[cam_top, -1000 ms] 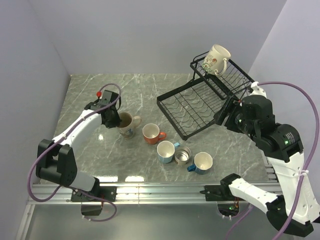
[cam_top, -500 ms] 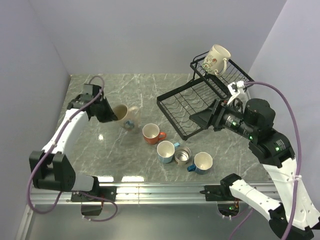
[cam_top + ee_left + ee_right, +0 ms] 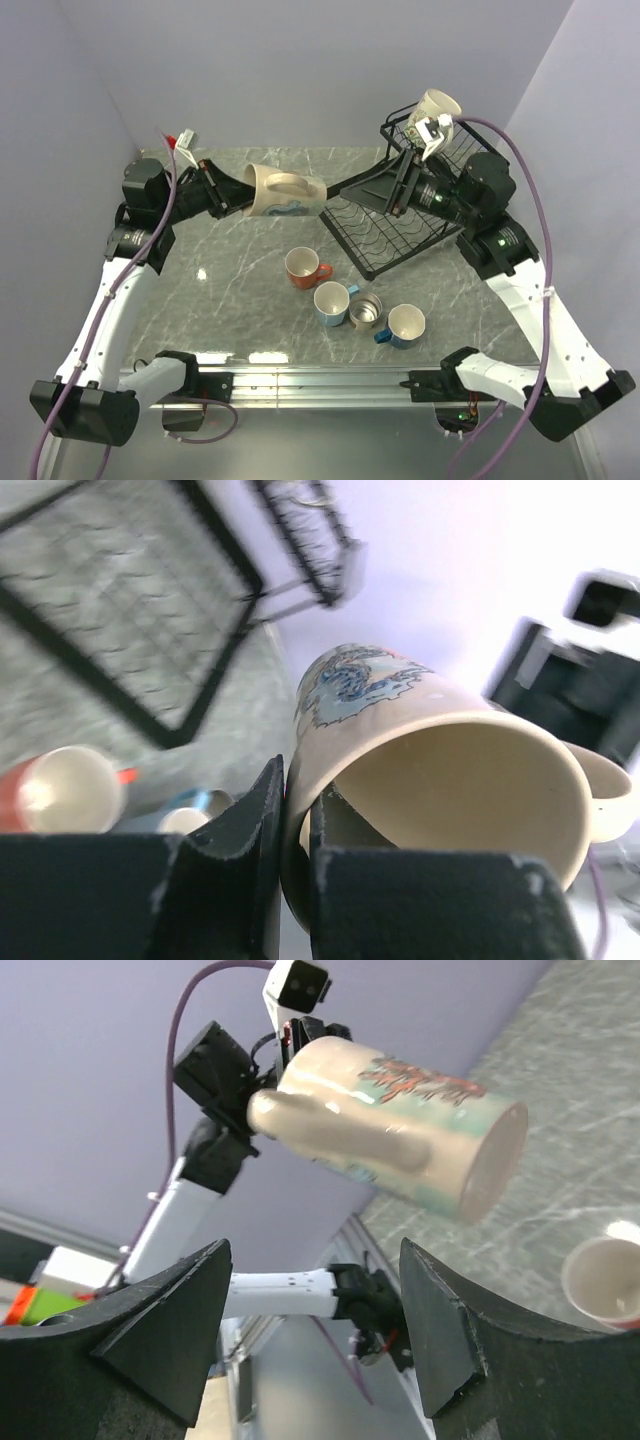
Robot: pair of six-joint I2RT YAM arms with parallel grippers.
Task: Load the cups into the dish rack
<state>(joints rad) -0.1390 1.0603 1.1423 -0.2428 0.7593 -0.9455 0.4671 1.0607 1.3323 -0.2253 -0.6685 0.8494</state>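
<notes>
A cream mug with a blue-green pattern (image 3: 285, 193) hangs on its side above the table, base pointing right. My left gripper (image 3: 230, 192) is shut on its rim, one finger inside and one outside (image 3: 262, 825). My right gripper (image 3: 345, 192) is open just off the mug's base; in the right wrist view the mug (image 3: 395, 1125) floats above the gap between the fingers (image 3: 315, 1335). The black dish rack (image 3: 345, 222) stands at the back right, with a floral cream mug (image 3: 437, 115) in its upper basket. An orange mug (image 3: 303, 267), two blue mugs (image 3: 332, 302) (image 3: 405, 325) and a steel cup (image 3: 366, 311) stand on the table.
The marble table (image 3: 220, 290) is walled by lilac panels at the back and both sides. A metal rail (image 3: 320, 378) with the arm bases runs along the near edge. The four standing cups are clustered in front of the rack's lower tray.
My left arm has lifted the patterned mug off the table and tipped it sideways toward the right. My right arm has swung left, up in front of the rack, to face the mug's base.
</notes>
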